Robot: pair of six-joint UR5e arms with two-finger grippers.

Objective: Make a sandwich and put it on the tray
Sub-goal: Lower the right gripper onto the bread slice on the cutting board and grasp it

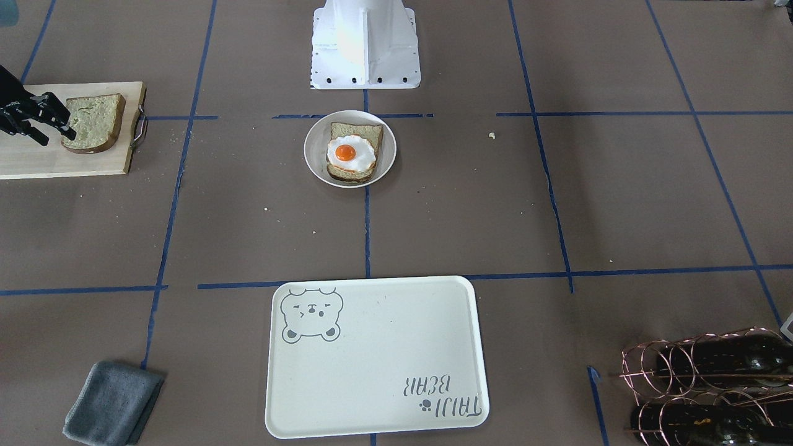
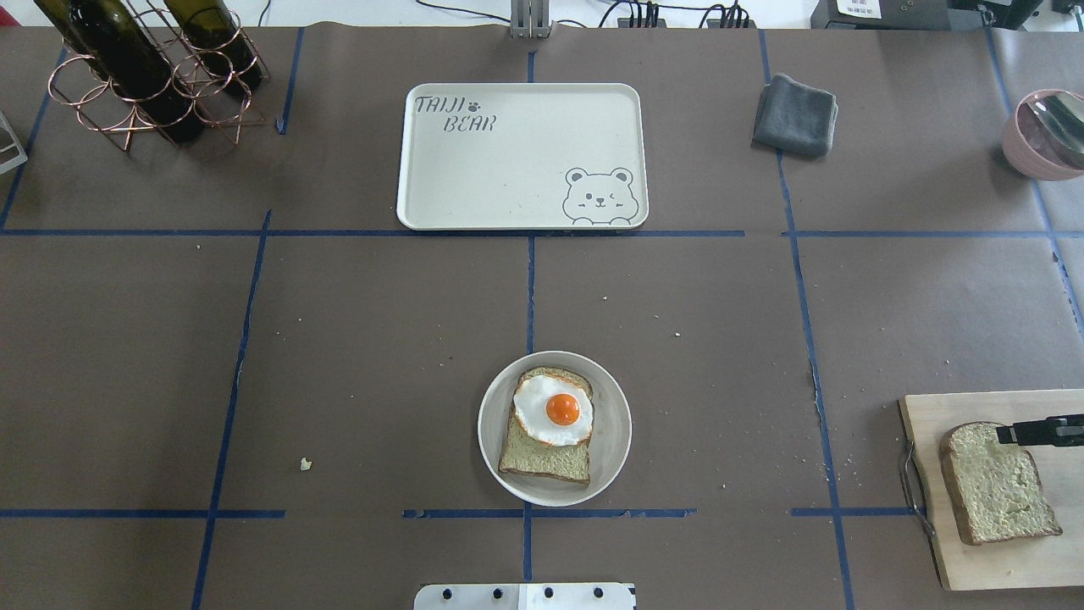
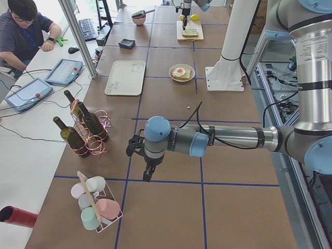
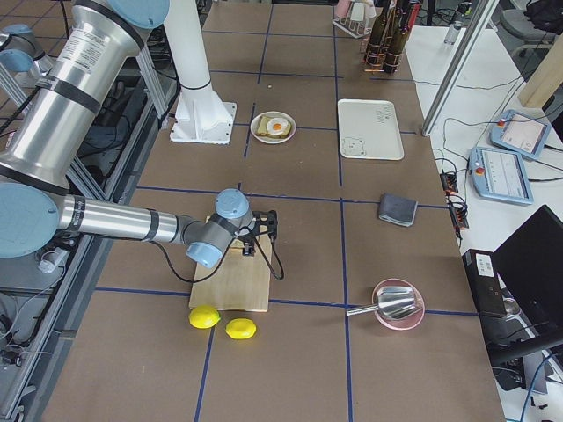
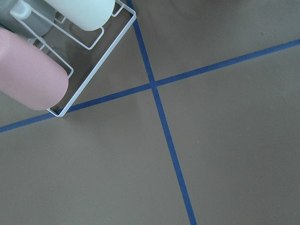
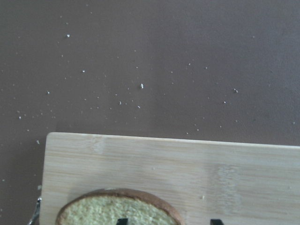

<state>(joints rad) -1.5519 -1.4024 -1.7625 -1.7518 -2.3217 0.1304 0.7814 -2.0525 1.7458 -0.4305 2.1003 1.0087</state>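
A tan bread slice (image 1: 356,131) with a fried egg (image 1: 350,155) on top lies on a small round white plate (image 1: 313,161) in mid table; the egg (image 2: 552,410) is uncovered. A second bread slice (image 2: 999,483) lies on a pale wooden board (image 2: 974,559) at the robot's right. My right gripper (image 1: 57,137) is open just over that slice's far edge; in the right wrist view one fingertip (image 6: 122,221) is over the slice (image 6: 117,208), the other over bare board. The cream bear tray (image 2: 508,161) holds nothing. My left gripper (image 3: 142,155) hangs far to the left; I cannot tell its state.
A grey folded cloth (image 2: 794,114) lies right of the tray. A copper rack with wine bottles (image 2: 144,76) stands at the far left. A pink bowl (image 2: 1042,135) sits far right. A wire rack of cups (image 5: 33,79) is off to one side of the left wrist. Two lemons (image 4: 220,321) lie beside the board.
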